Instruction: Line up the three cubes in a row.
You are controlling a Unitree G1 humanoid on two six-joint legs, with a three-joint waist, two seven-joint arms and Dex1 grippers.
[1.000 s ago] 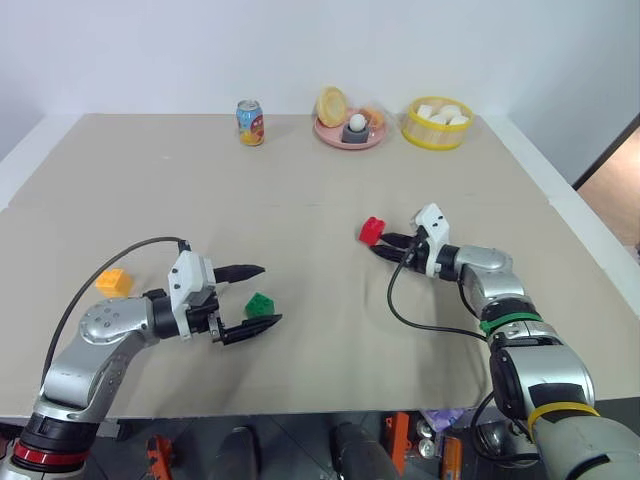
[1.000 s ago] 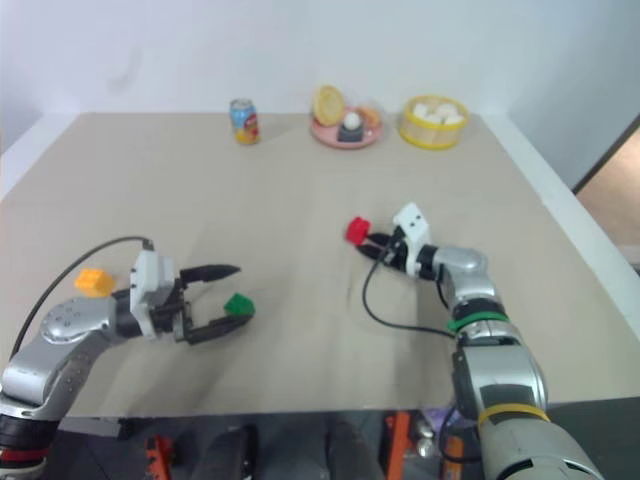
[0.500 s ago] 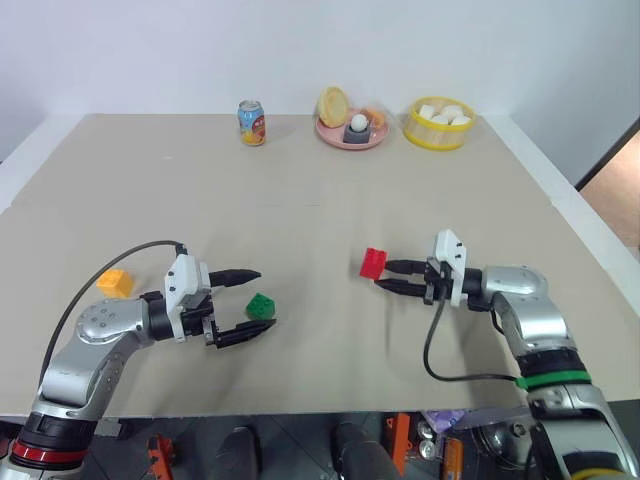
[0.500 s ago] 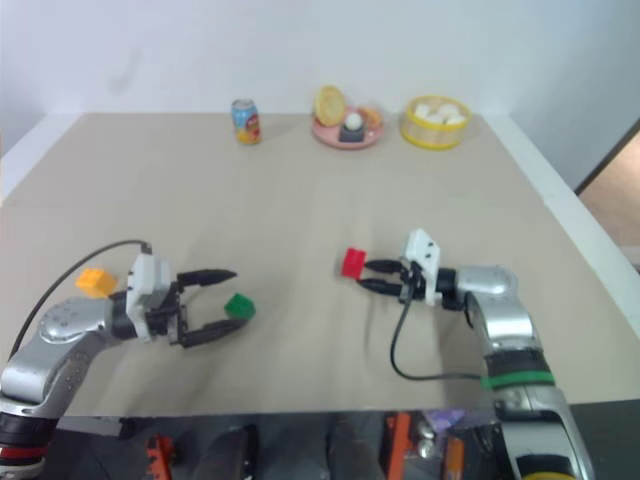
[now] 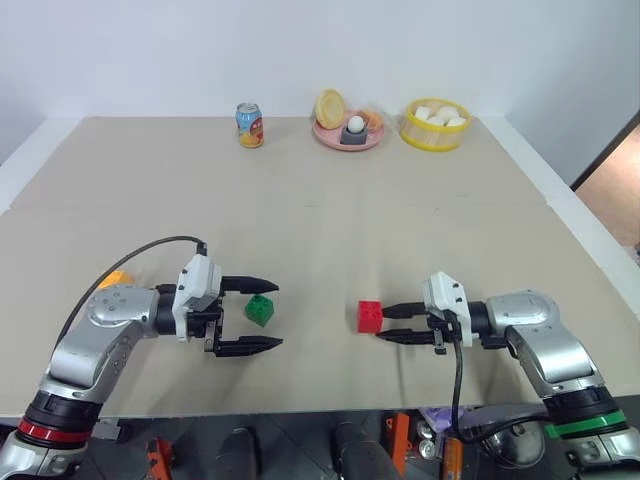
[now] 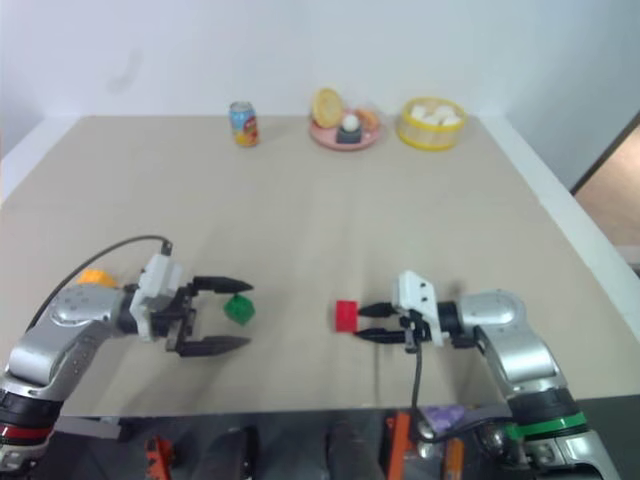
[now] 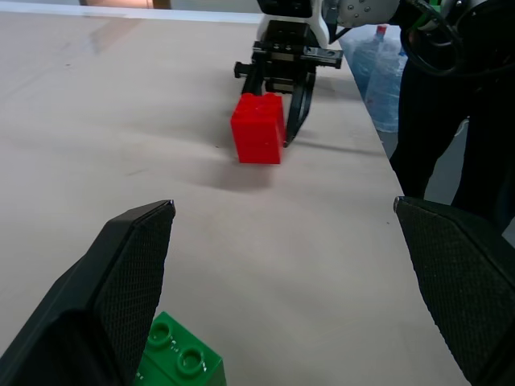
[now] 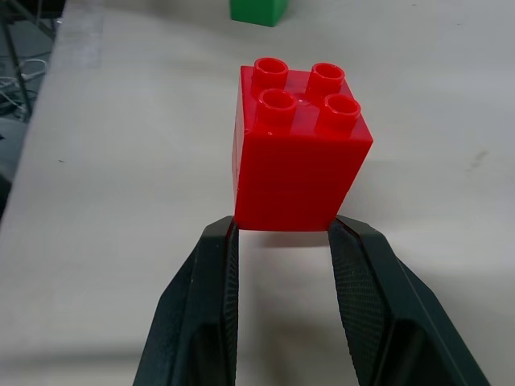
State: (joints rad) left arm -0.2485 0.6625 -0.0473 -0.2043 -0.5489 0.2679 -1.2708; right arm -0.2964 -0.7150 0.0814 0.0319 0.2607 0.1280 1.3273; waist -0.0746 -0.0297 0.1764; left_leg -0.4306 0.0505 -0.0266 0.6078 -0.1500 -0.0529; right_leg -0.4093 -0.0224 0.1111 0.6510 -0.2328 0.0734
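While the beige table (image 5: 320, 210) carries a soda can (image 5: 250, 124), a pink plate (image 5: 348, 135) and a yellow basket (image 5: 436, 122) along its far edge, both arms work near the front. The left gripper (image 5: 262, 316) stands spread wide, the green cube (image 5: 260, 309) sitting between its fingers, untouched. To the right of the green cube, well apart, the red cube (image 5: 370, 316) is pinched at its near face by the clenched right gripper (image 5: 384, 323). The orange-yellow cube (image 5: 113, 279) peeks out left of the green cube, behind the left arm.
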